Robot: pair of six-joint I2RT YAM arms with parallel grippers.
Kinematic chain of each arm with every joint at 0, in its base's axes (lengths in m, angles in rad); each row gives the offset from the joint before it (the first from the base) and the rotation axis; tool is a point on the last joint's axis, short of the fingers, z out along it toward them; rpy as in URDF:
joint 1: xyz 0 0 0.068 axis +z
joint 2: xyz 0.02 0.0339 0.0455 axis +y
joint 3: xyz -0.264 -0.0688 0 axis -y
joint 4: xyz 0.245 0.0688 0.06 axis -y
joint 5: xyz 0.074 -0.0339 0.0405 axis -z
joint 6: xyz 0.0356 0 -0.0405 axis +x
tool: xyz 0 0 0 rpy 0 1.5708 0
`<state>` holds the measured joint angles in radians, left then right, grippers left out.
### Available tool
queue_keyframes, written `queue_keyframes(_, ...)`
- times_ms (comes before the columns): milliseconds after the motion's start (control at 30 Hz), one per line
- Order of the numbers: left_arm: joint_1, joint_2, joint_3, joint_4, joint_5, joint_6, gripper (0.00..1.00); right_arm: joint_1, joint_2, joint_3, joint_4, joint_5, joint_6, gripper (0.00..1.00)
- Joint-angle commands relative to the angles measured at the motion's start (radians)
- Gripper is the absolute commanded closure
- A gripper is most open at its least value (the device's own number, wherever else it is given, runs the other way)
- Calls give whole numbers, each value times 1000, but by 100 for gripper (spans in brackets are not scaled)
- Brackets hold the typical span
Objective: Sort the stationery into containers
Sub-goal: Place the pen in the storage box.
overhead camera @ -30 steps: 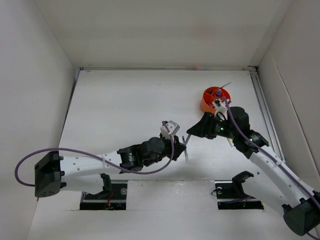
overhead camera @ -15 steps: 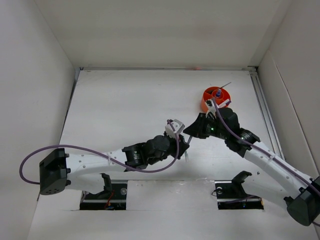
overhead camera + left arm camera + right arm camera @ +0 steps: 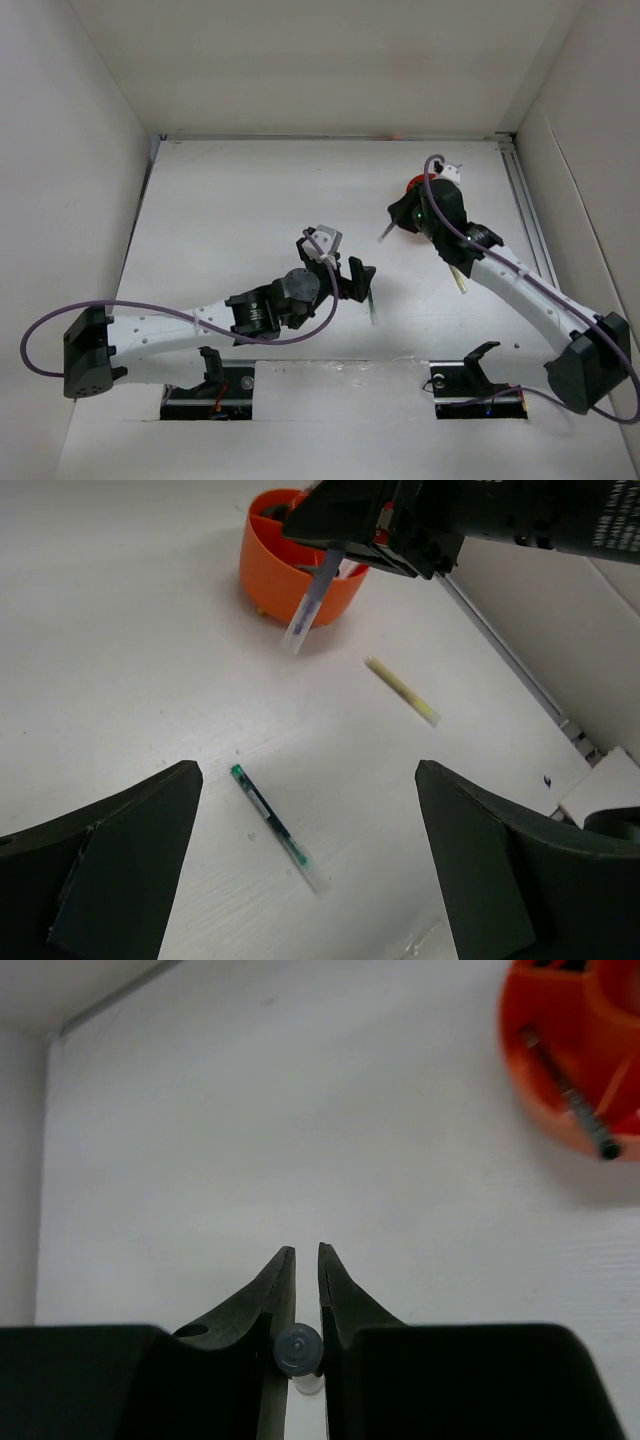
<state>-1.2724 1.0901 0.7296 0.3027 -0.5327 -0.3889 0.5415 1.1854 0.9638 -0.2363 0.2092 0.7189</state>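
Pinching a slim translucent pen (image 3: 308, 608), right gripper (image 3: 301, 1255) hangs near round orange holder (image 3: 270, 575).

smooth glossy plastic on the orange holder (image 3: 264, 578), translucent plastic on the pen (image 3: 310, 602) in the matt black right gripper (image 3: 304, 1250), matt white table (image 3: 120, 680).

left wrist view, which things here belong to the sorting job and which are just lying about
Job: orange holder; clear pen held near it; green-tipped pen and yellow pen lying on the table.
Just there: table-edge rail; side wall.
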Motion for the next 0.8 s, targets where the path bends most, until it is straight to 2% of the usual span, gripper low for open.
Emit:
queue_keyframes(0, 28, -42, -36, 70, -92, 33, 14, -49, 68, 104, 44, 293, -4, 100)
queue_keyframes(200, 119, -42, -76, 61, -1, 12, 14, -83, 246, 228, 31, 618, -13, 100)
queue_keyframes(333, 151, -42, -87, 70, 54, 1, 14, -92, 338, 296, 6, 728, -13, 100)
queue_keyframes(600, 151, 66, -18, 10, 86, 1, 22, -141, 473, 407, -58, 789, 28, 100)
queue_keyframes(767, 160, 120, 4, 10, 126, 1, 39, -141, 509, 408, -44, 799, 37, 100)
